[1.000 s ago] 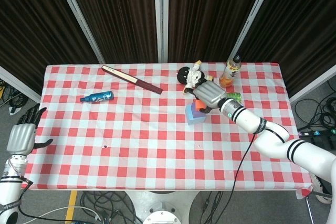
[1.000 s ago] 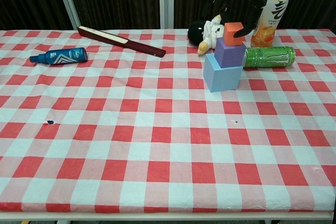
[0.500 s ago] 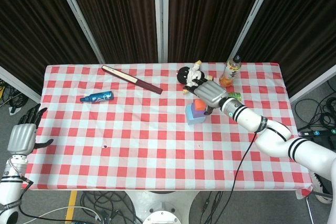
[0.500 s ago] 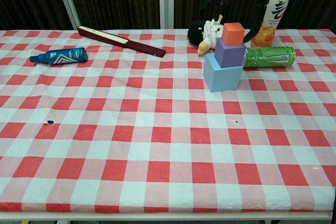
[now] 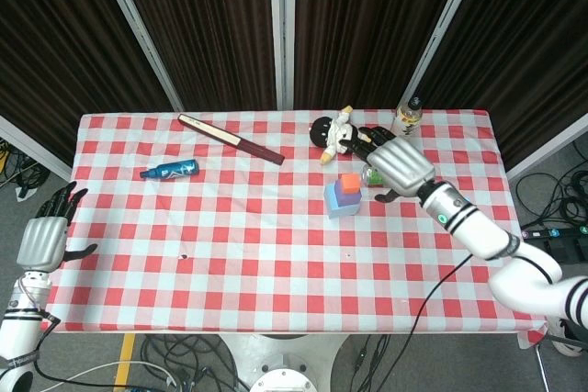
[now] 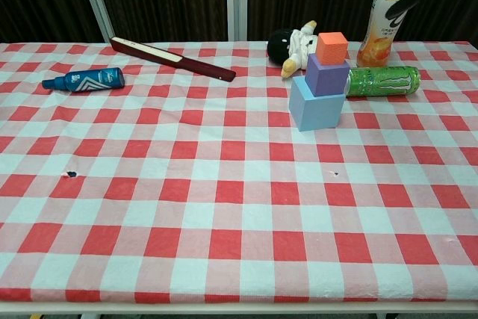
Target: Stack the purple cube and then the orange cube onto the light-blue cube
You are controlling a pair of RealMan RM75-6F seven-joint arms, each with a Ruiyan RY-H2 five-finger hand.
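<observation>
Lab, dark curtains (image 5: 220,25), floor cables (image 5: 551,185)

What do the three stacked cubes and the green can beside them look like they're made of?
The orange cube, purple cube and light-blue cube look like foam or painted wood: matte, flat colour, no glare, so the material stays uncertain. The green can, lying on its side, looks like printed metal, with a glossy sheen along its body.

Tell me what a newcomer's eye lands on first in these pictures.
First, the small tower right of the table's middle: the orange cube on the purple cube on the light-blue cube. Next, the right hand hovering just right of it, open, holding nothing. Behind the stack lie a doll and a green can on its side.
</observation>
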